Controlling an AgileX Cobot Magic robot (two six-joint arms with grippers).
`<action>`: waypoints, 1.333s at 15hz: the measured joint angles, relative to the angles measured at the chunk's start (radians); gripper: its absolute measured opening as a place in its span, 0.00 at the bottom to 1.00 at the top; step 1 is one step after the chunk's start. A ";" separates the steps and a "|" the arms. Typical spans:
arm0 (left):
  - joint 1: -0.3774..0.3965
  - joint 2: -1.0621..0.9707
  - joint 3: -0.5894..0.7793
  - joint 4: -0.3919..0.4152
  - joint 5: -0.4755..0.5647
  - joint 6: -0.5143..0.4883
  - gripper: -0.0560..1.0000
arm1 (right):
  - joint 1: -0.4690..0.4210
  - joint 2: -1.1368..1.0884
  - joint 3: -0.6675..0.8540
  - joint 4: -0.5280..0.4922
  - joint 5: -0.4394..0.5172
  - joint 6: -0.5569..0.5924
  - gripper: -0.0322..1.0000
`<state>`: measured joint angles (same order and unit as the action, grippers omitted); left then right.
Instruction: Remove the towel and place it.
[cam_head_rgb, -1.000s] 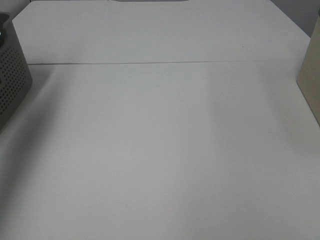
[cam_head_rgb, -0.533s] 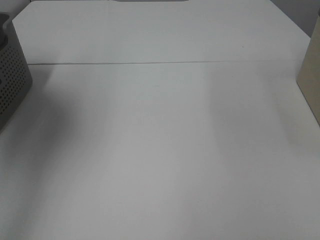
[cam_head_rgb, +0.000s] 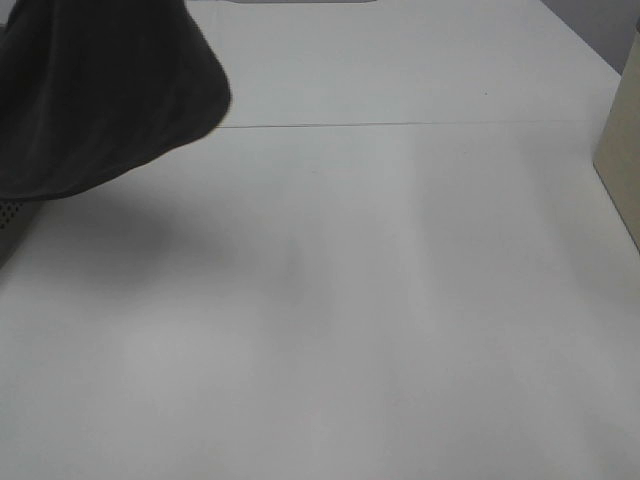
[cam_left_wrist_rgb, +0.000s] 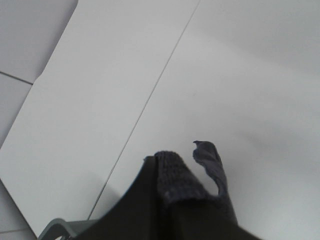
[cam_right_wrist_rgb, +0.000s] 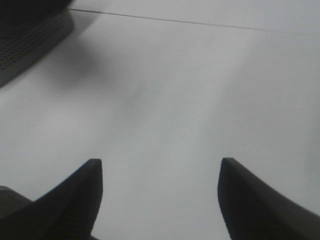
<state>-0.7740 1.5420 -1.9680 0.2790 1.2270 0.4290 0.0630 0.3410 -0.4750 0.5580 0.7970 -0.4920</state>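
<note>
Towel (cam_head_rgb: 100, 90) hangs clamped in left gripper (cam_left_wrist_rgb: 159, 200).

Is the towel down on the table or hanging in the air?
Hanging: the towel dangles bunched from the shut left gripper, clear of the table, by the basket.

- You had the towel (cam_head_rgb: 100, 90) filling the upper left corner, a dark rounded mass above the white table (cam_head_rgb: 350, 320).
- Below its lower edge you could see a sliver of the perforated basket (cam_head_rgb: 8, 222).
- At the right edge you had a beige object (cam_head_rgb: 622, 150).
</note>
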 joint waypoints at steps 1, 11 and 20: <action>-0.036 0.003 0.000 0.005 0.001 -0.001 0.05 | 0.000 0.082 0.000 0.136 -0.031 -0.178 0.66; -0.092 0.006 0.000 -0.013 -0.064 -0.009 0.05 | 0.040 0.903 -0.011 1.155 0.163 -1.411 0.74; -0.092 0.010 0.000 -0.026 -0.093 -0.017 0.05 | 0.371 1.247 -0.320 1.178 0.002 -1.421 0.75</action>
<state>-0.8660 1.5520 -1.9680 0.2530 1.1340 0.4120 0.4340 1.5880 -0.7950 1.7360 0.7990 -1.9130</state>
